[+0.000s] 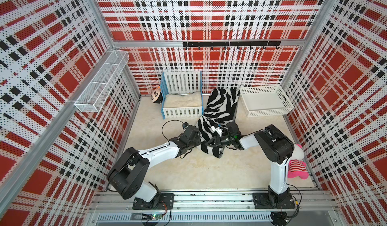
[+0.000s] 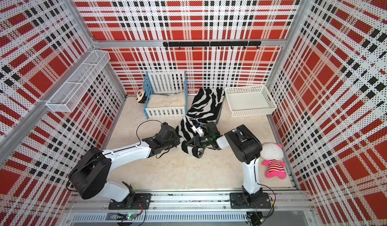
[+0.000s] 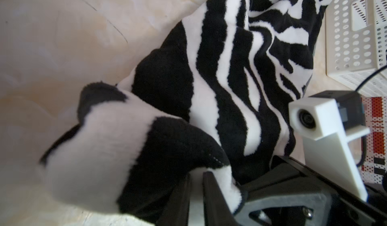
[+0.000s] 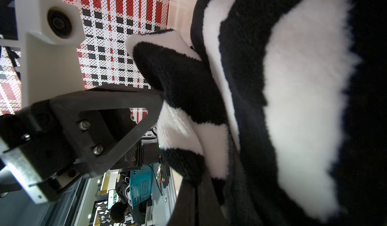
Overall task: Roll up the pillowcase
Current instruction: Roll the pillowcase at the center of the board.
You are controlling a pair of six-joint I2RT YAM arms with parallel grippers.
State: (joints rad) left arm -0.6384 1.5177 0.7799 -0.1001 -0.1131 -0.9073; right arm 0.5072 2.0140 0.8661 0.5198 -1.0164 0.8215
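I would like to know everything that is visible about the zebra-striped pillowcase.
The pillowcase is soft plush cloth, with its black-and-white zebra stripes facing up. It lies crumpled in a long band on the cream surface. Its far end lies between the crib and the white basket, and its near end is bunched into a loose roll. The left gripper and the right gripper both appear to pinch that near end, close together.
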